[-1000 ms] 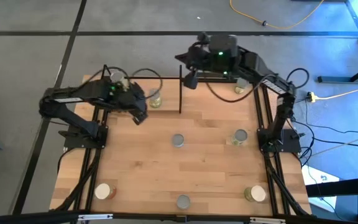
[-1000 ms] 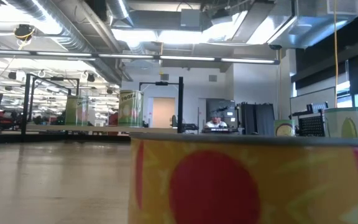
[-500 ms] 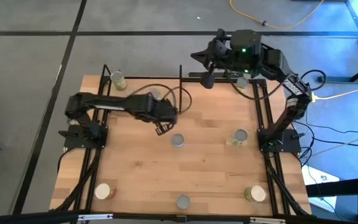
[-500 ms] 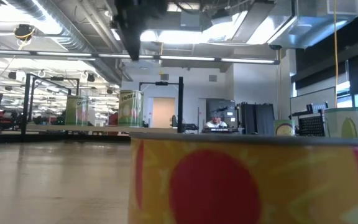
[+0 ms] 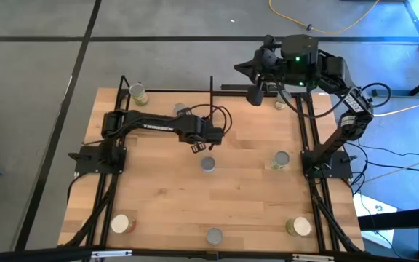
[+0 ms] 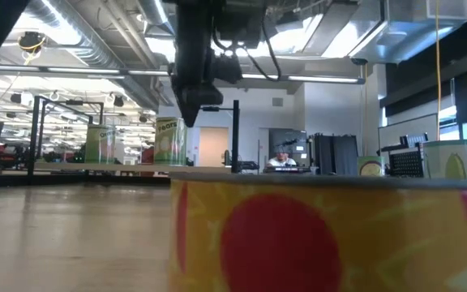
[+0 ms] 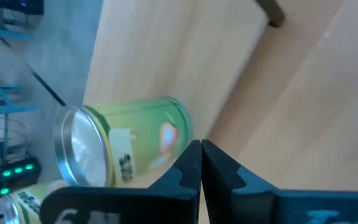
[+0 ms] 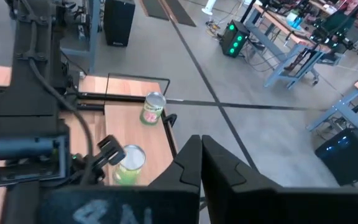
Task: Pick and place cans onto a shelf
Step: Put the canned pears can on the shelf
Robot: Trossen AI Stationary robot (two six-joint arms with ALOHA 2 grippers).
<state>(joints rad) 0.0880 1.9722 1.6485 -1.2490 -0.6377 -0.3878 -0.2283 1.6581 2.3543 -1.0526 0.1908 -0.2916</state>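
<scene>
1. The left hand hangs over the middle of the counter, its fingers pressed together and empty, as the left wrist view shows.
2. The nearest can stands upright on the shelf just beside that hand, on the side toward the counter's back edge; judged from above, the hand is close to it but not yet over it or touching it.
3. This can's long axis is vertical and its silvery top faces up, so a pickup would likely come from above, and the clenched fingers would have to open first.
4. The left arm is much nearer this can than the right; the right hand is raised beyond the counter's back edge, well apart from the can, clenched and holding nothing.
5. A second can stands farther off toward the right arm's base, level with one in the middle of the counter.
6. Three more cans stand along the front edge: one at the left corner, one in the middle, one at the right.
7. The shelf with its black posts stands at the back of the counter, beyond the left hand; two cans already sit in that area, behind the left arm.
</scene>
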